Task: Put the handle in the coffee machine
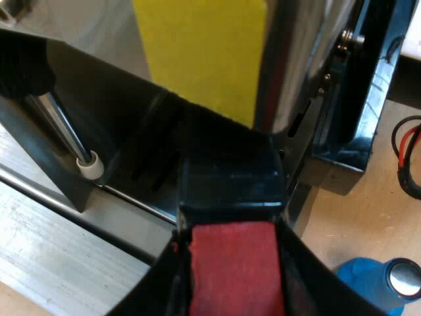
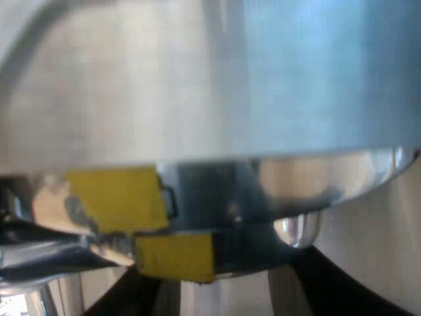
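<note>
Dark handle with red end (image 1: 230,191) is clamped in left tool (image 1: 231,266), seated at shiny steel espresso machine (image 1: 299,66) front; locking judged not yet done. Right tool (image 2: 223,293) is spread apart, empty, close against the machine.

This is a coffee station rigged for robot work, more test bench than home kitchen; the kind of room around it cannot be told. A polished stainless-steel espresso machine (image 1: 309,59) stands on a plain pale-brown wooden counter (image 1: 348,224), its slim metal steam wand with a white tip (image 1: 62,128) near a ribbed silver drip tray (image 1: 46,250). A flat yellow rectangular patch (image 1: 204,52) is stuck on the shiny body like a marker. A round blue tamper with a metal face (image 1: 385,286) sits on the counter near the machine. The black left pincer (image 1: 230,230) grips a dark handle ending in red (image 1: 230,191) at the machine's front.
</note>
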Tool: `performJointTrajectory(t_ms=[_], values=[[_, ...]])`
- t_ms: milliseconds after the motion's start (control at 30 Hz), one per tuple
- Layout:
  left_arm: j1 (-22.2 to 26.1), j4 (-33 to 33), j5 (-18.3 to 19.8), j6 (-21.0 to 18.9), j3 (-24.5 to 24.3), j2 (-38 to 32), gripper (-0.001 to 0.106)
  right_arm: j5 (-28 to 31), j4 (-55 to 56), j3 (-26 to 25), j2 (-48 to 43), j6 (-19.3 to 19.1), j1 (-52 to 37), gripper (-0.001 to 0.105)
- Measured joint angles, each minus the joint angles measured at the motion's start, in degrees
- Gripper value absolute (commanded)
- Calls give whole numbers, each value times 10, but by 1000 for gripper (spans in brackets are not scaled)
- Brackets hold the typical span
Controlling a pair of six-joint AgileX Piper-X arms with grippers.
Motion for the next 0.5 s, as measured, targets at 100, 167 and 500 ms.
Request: performJointTrajectory(t_ms=[100,167,500], values=[[0,0,0,0,0,0,0,0,-2,0,0,-2,0,36],[0,0,0,0,0,0,0,-1,-4,0,0,-1,0,36],[0,0,-1,0,0,0,23,-3,-17,3,0,-18,0,36]])
